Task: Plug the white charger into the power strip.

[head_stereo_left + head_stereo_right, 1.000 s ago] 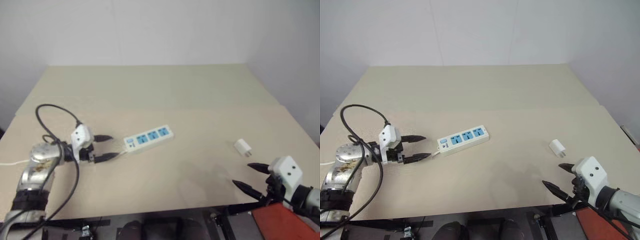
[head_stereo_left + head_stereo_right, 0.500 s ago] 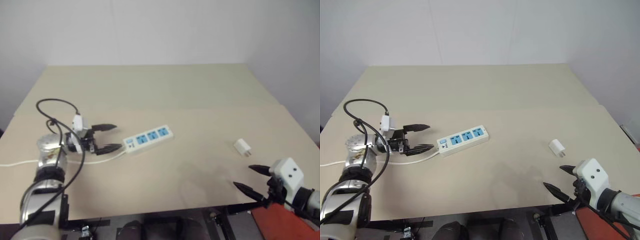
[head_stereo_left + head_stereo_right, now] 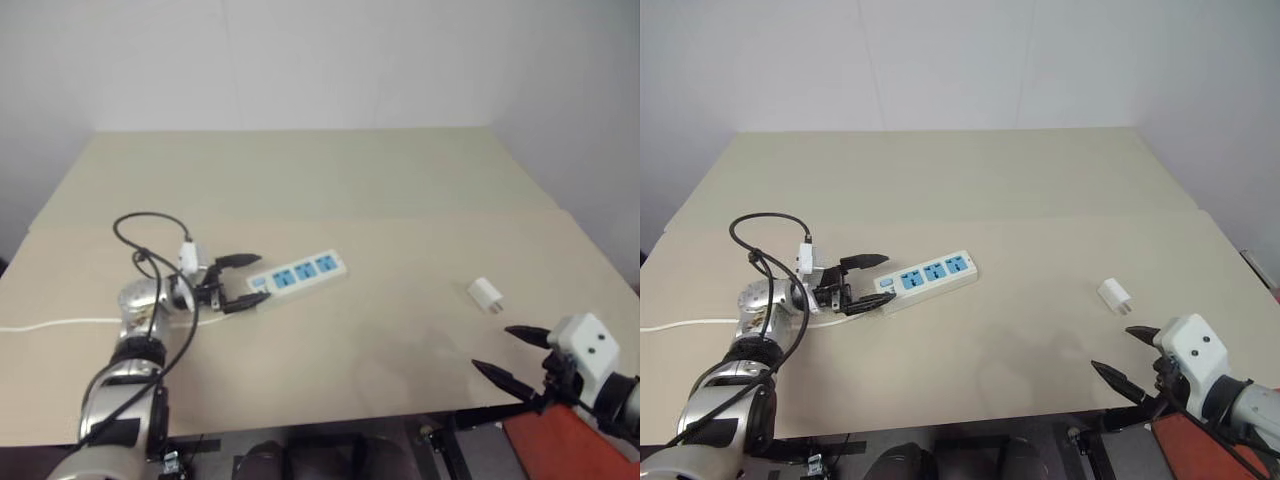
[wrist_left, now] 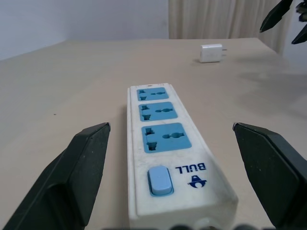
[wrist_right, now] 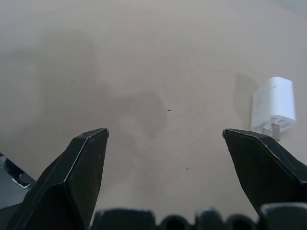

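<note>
The white charger (image 3: 485, 295) is a small cube lying on its side on the bench (image 3: 380, 200), prongs toward the right hand (image 3: 511, 353), which hangs near it with fingers spread, holding nothing. Well apart lies the power strip (image 3: 297, 277), its switch end between the open fingers of the left hand (image 3: 248, 281).
</note>
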Available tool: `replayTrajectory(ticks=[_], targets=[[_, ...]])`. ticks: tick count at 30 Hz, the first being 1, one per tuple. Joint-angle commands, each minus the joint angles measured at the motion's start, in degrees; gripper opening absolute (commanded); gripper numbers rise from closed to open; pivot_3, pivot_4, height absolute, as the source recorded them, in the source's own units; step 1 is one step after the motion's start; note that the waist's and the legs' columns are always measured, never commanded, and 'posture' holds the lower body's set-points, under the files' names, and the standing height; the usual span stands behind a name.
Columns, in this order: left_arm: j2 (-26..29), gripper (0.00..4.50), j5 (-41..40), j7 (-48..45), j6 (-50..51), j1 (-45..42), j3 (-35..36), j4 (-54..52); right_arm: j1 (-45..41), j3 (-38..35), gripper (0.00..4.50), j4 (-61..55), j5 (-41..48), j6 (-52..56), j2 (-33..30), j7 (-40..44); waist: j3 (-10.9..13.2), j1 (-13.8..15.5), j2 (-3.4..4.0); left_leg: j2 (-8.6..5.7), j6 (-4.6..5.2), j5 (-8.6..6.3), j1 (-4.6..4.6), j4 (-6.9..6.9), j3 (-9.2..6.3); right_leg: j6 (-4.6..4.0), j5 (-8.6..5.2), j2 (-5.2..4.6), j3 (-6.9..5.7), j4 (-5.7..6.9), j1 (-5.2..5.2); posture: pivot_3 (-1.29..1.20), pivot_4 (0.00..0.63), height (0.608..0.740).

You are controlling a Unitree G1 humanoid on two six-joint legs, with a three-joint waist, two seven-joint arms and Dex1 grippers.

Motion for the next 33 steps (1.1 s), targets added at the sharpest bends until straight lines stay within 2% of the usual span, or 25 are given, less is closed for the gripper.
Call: replayTrajectory(ticks=[1, 15, 33], targets=[[-0.61, 4.45, 0.14, 0.56, -2.05, -0.99, 0.71, 0.65, -0.44, -2.33, 4.50, -1.73, 0.87, -0.29, -0.84, -0.08, 0.00, 0.00, 0.00, 0.01, 0.20, -0.11, -0.01, 0.00, -0.01, 0.00, 0.00, 0.00, -0.01, 0.00, 0.00, 0.00, 0.150, 0.740], [-2.32, 4.45, 4.36, 5.67, -5.13, -1.66, 0.26, 7.09, -0.46, -1.24, 4.50, -5.01, 0.99, 0.44, -0.53, -0.62, 0.00, 0.02, 0.00, 0.02, 0.23, -0.13, 0.00, 0.00, -0.04, -0.01, 0.01, 0.00, -0.02, 0.00, 0.00, 0.00, 0.150, 0.740], [-1.76, 4.45, 7.02, 6.18, -6.45, -1.16, -0.05, 9.31, -0.77, 0.22, 4.50, -4.10, 0.20, 0.11, -0.37, -0.95, -0.01, -0.01, 0.01, 0.06, 0.29, -0.17, 0.06, 0.00, -0.03, -0.01, 0.01, 0.00, -0.01, 0.02, 0.03, 0.00, 0.150, 0.740]])
